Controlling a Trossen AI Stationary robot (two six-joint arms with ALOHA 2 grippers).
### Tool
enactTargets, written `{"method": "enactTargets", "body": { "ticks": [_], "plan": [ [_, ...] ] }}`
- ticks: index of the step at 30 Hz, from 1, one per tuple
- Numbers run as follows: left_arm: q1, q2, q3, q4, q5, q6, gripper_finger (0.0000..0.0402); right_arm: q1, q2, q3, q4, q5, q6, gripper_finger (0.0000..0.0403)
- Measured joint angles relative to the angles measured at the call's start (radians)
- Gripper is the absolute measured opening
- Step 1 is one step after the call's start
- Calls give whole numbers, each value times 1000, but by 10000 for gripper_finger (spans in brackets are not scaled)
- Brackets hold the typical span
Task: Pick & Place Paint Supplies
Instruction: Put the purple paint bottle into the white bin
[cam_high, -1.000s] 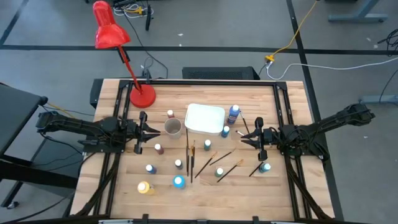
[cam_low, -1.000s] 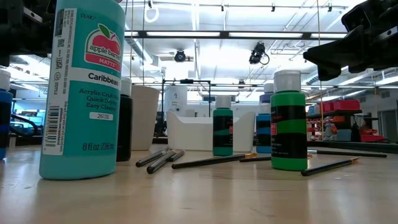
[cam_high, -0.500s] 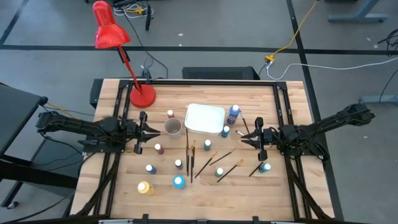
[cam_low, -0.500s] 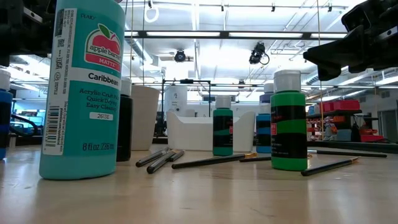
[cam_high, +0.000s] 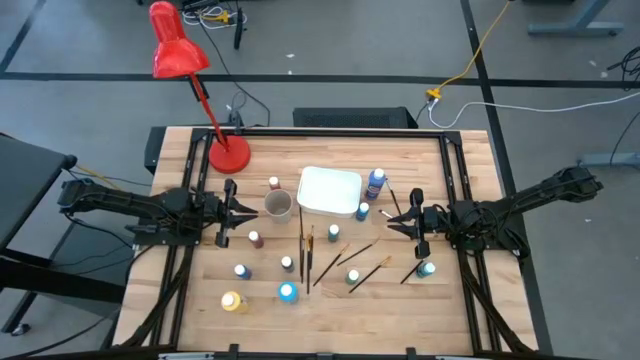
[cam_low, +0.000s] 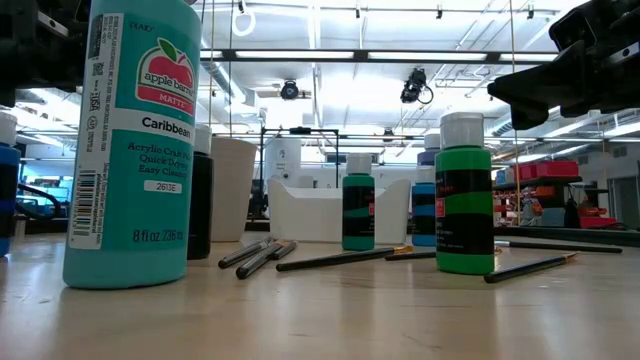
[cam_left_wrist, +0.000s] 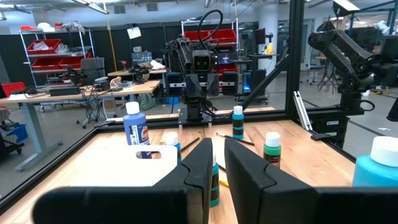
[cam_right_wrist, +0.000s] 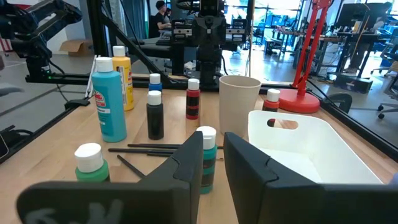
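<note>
Both arms are matte black, jointed and slender, each pincer (cam_high: 229, 212) ending in two flat black fingers (cam_left_wrist: 252, 180).

Bright overhead ceiling lights (cam_low: 330, 55), soft shadows; near teal bottle (cam_low: 130, 140) slightly blurred.

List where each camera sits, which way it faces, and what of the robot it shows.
High: overhead, straight down on the table; both arms.
Low: table-top height, past the Caribbean bottle into the room; dark arm parts up top.
Left wrist: over its own fingers, facing the right arm.
Right wrist: over its own fingers, toward the lamp.
Shared: the white bin shows in all.
</note>
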Motion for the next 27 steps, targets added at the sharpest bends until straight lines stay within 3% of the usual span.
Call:
{"method": "enactTargets", "body": {
  "ticks": [9,15,27],
  "plan": [
    [0,0,0,63,-82,4,52,0,0,0,0,0,0,70],
    [0,-1,0,131,-86,-18,52,0,0,0,0,0,0,70],
    [0,0,1,114,-90,-14,58,0,0,0,0,0,0,70]
  ]
}}
